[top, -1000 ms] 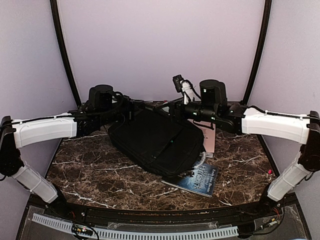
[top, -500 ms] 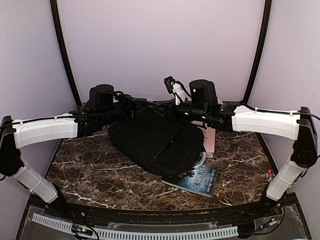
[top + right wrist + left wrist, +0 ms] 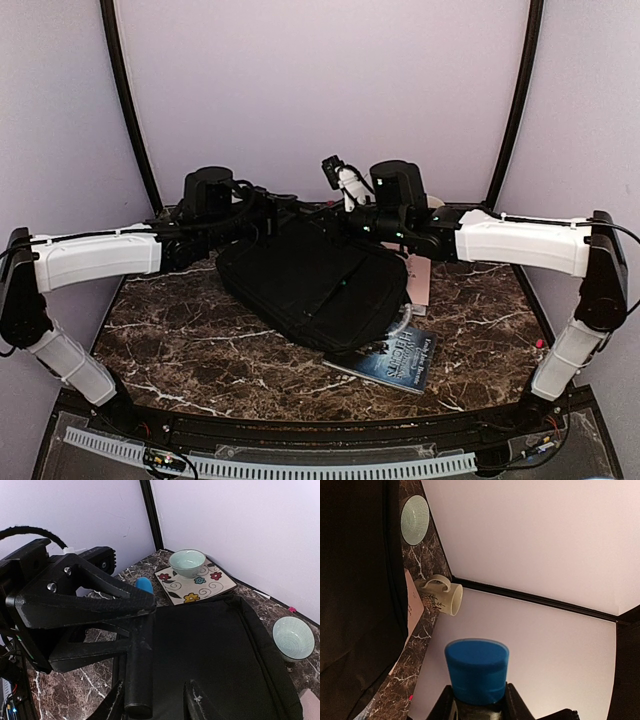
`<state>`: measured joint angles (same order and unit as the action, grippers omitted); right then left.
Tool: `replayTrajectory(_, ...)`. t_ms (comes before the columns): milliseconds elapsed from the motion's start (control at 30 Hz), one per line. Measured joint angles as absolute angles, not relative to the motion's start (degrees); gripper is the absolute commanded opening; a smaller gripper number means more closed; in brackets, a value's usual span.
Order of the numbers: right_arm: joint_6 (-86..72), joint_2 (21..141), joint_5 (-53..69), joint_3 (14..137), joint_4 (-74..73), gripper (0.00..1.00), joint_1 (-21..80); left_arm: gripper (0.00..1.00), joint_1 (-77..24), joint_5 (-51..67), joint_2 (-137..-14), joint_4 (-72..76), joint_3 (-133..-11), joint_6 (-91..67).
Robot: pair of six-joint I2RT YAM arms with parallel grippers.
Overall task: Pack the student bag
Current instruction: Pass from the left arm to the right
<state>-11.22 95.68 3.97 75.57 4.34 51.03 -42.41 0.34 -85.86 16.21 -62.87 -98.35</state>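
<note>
The student bag (image 3: 310,280) lies flat on the marble table, black, and fills the lower half of the right wrist view (image 3: 220,645). Above its far edge my left gripper (image 3: 268,213) is shut on a black tube with a blue cap (image 3: 476,670). In the right wrist view the left gripper (image 3: 142,622) holds the tube (image 3: 140,670) near its blue cap. My right gripper (image 3: 152,705) is open around the tube's black end. The end sits close to its left finger, with a gap to the right finger.
A dark blue book (image 3: 395,355) pokes out from under the bag's near right corner, and a pink sheet (image 3: 418,280) lies beside it. At the back stand a floral plate (image 3: 212,582) carrying a green bowl (image 3: 187,562), a second bowl (image 3: 293,637) and a cream mug (image 3: 440,594).
My right arm has swung left to meet the left gripper, and its jaws have narrowed around the tube's end. The left arm has barely shifted.
</note>
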Motion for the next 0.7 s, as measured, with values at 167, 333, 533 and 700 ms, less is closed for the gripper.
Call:
replayTrajectory(167,-10.76,95.57,3.99,75.57,5.17,0.34,51.00,0.00,-42.41,0.34,-86.72,16.21,-64.23,-98.32)
replayTrajectory(333,-10.11,95.55,3.99,75.57,5.54,0.31,51.03,0.00,-42.41,0.34,-87.24,16.21,-65.69,-98.19)
replayTrajectory(533,-9.41,94.70,3.44,75.40,6.39,0.46,51.03,0.00,-42.52,0.36,-87.88,16.16,-66.48,-98.13)
replayTrajectory(700,-8.91,93.41,2.07,74.87,7.42,0.44,51.00,0.00,-42.76,0.34,-88.60,16.16,-66.63,-98.10)
